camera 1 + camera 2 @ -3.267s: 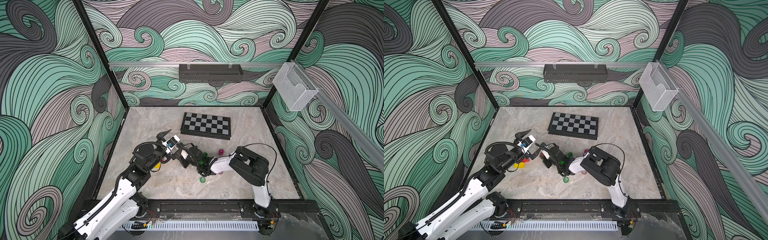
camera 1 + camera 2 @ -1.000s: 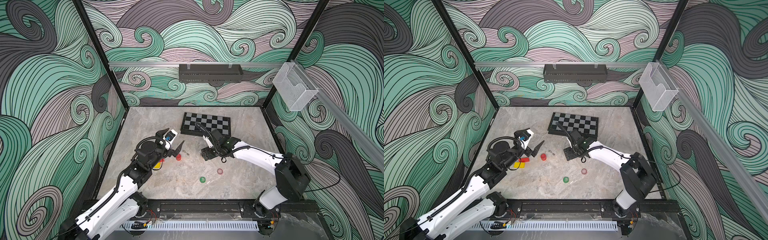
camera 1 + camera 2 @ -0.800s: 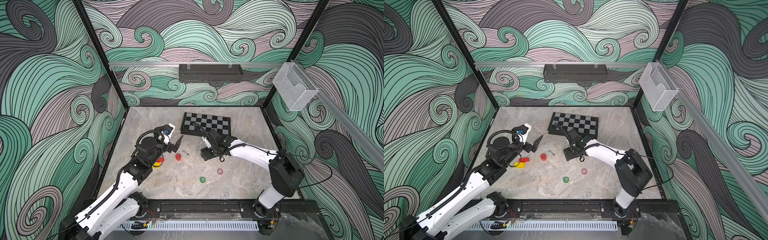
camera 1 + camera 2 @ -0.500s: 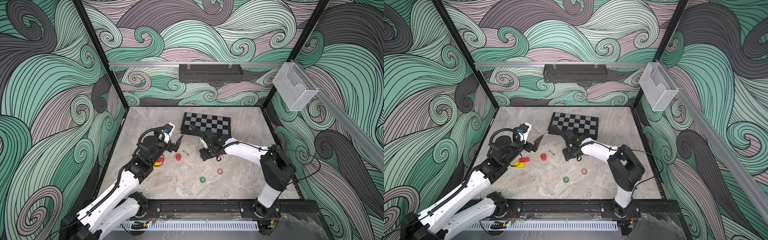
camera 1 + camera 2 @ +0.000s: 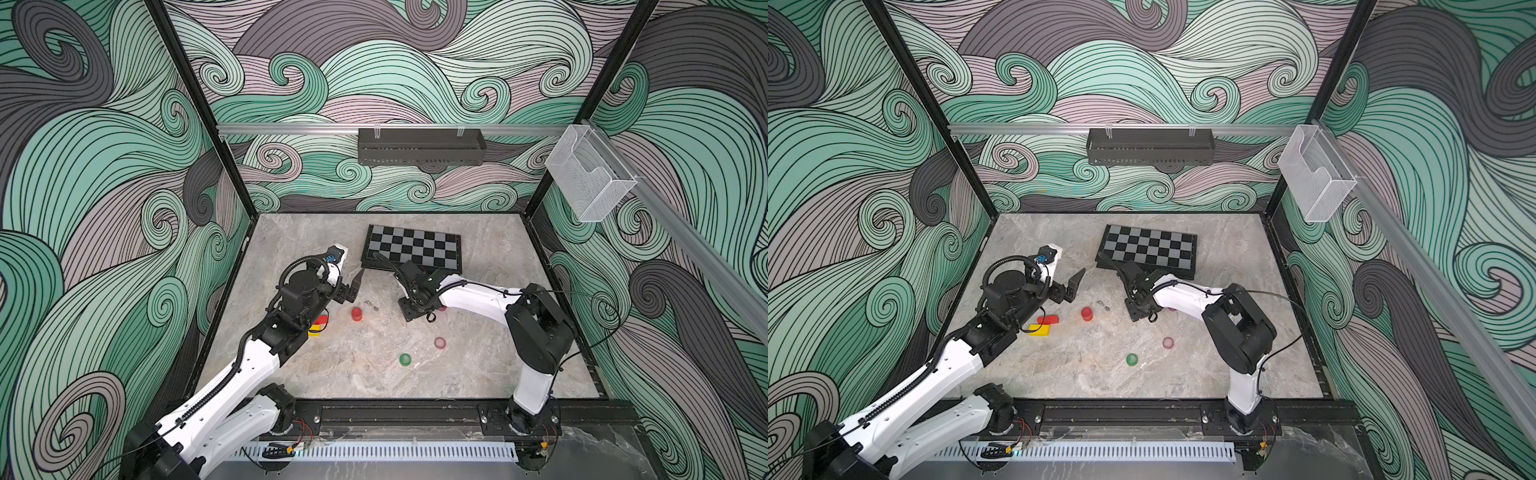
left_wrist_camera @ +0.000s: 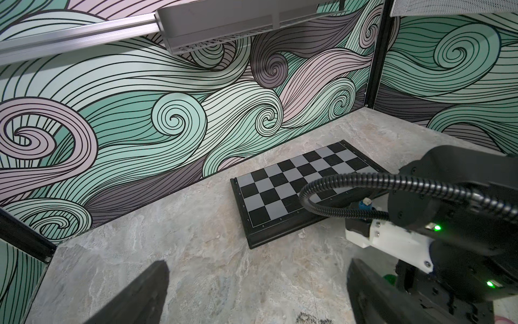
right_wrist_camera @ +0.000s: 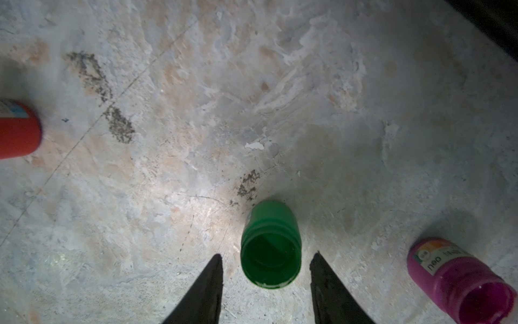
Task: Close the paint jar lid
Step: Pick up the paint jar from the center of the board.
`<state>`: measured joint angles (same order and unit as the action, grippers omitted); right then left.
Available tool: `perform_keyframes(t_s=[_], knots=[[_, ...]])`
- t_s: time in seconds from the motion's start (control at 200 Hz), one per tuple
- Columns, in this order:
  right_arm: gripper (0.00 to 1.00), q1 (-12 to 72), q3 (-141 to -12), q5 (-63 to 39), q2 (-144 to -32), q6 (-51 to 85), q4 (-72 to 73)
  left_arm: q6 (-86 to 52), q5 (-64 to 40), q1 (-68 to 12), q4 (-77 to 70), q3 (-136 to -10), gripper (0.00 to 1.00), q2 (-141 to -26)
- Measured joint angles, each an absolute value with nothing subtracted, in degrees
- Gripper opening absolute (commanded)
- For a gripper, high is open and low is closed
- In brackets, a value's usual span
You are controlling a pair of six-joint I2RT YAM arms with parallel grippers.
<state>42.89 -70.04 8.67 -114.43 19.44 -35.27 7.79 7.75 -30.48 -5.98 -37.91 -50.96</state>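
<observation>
Our right elbow [image 5: 540,332] has swung inward; our right gripper [image 7: 266,254] straddles the uncapped green paint jar [image 7: 269,224], jaws apart, not touching; left gripper [image 6: 258,262], at nine o'clock, gapes empty.

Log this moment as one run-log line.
phase: pre-grasp | right end effector: open astride lidless green plastic paint jar, no contact | left end effector: open, empty | round green lid: lying apart, unheld

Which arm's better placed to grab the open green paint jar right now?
Right. The right gripper straddles the green jar, jaws on each side, not touching. The left gripper hangs open facing the chessboard, with nothing between its jaws.
</observation>
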Motion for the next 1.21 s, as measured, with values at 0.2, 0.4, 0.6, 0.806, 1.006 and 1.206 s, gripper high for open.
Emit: perform_keyframes(t_s=[0.2, 0.4, 0.6, 0.806, 1.006, 1.206], knots=[[0.45, 42.9, -70.8, 9.0, -115.3, 19.7, -35.4, 7.8, 7.7, -30.5, -6.0, -37.9, 0.99, -51.0], [0.39, 42.9, -71.5, 9.0, -116.2, 19.9, -35.4, 7.8, 7.7, -30.5, -6.0, -37.9, 0.99, -51.0], [0.39, 42.9, -71.6, 9.0, -116.7, 20.0, -35.3, 7.8, 7.7, -30.5, -5.9, -37.9, 0.99, -51.0], [0.40, 42.9, -71.7, 9.0, -118.0, 20.1, -35.4, 7.8, 7.7, -30.5, -5.9, -37.9, 0.99, -51.0], [0.34, 42.9, -71.7, 9.0, -118.0, 20.2, -35.4, 7.8, 7.7, -30.5, -5.9, -37.9, 0.99, -51.0], [0.33, 42.9, -72.1, 9.0, -118.0, 20.1, -35.4, 7.8, 7.7, -30.5, -5.5, -37.9, 0.99, -51.0]])
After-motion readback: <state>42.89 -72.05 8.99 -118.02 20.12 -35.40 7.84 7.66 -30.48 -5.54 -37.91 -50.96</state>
